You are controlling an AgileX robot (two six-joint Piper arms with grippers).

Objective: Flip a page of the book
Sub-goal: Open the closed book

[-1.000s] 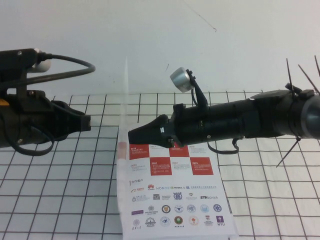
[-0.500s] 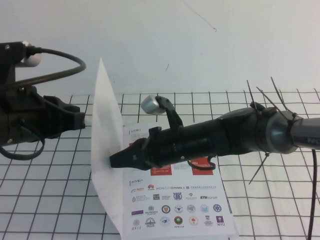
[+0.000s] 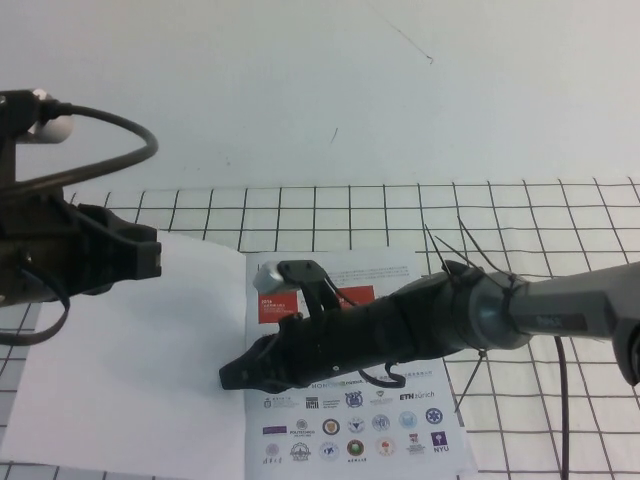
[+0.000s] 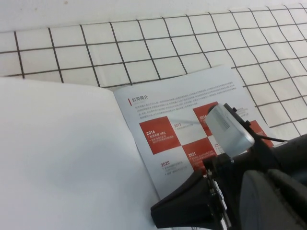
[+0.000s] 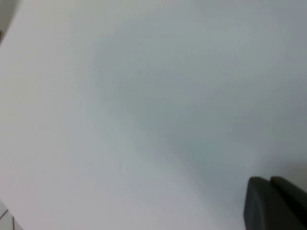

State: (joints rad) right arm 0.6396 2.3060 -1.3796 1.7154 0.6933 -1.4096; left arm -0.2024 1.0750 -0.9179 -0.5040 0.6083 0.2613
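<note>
High view: my right hand [image 3: 232, 377], fingers together, rests on the page [image 3: 130, 360] lying flat, left of the book [image 3: 350, 400] spine; my left hand [image 3: 150, 255], grip unclear, hovers above its far left corner.

**Bright, even light; right wrist view washed out and soft**

The high view was brightly and evenly lit, and the wall across the upper frame read pale grey-white. The right gripper [image 3: 232, 376], low at centre and shut, cast only a faint shadow on the turned page [image 3: 130, 350]. The left gripper [image 3: 150, 255], at the left edge, showed as a dark mass with little detail. In the left wrist view the book [image 4: 158, 120] was sharp, while the dark arm at lower right was blurred. The right wrist view was nearly uniform white with a dull grey patch, unfocused; the fingertips [image 5: 276, 203] at lower right were soft-edged.
</note>
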